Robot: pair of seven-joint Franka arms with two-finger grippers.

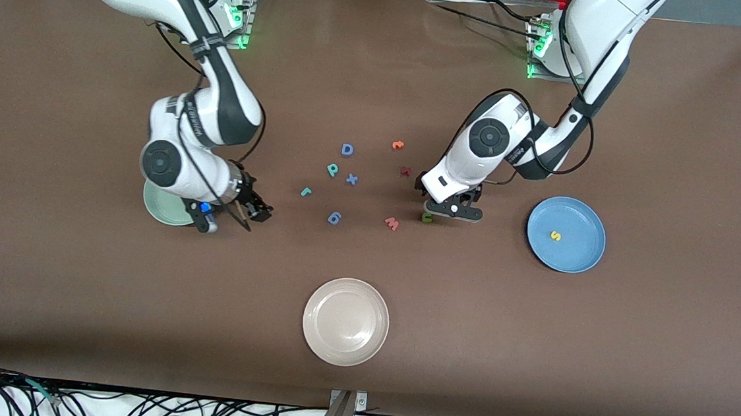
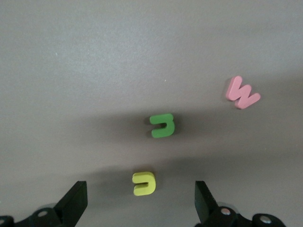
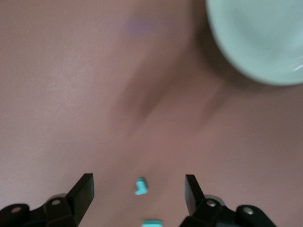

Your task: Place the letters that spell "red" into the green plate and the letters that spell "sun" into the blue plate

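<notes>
Front view: the left arm bends down from its base to the table between the scattered letters and the blue plate [image 1: 565, 234], which carries the yellow "s" [image 1: 555, 236]; the left gripper [image 1: 453, 209] hangs low just beside the green "n" [image 1: 427, 218]; the right arm folds down over the green plate [image 1: 165, 208], hiding most of it, with the right gripper [image 1: 254, 212] near the plate's rim; the teal "r" [image 1: 305, 192] and teal "d" [image 1: 332, 169] lie between the arms, near the pinkish "w" [image 1: 392, 223]. Left wrist view: fingers [image 2: 73, 201] spread wide, holding nothing; the yellow "u" [image 2: 144, 183] lies flat between them, its opening sideways; the green "n" [image 2: 162, 125] lies likewise. Right wrist view: fingers [image 3: 84, 191] wide apart, empty; a teal letter [image 3: 140, 186] lies between them; the green plate [image 3: 255, 38] fills one corner.
</notes>
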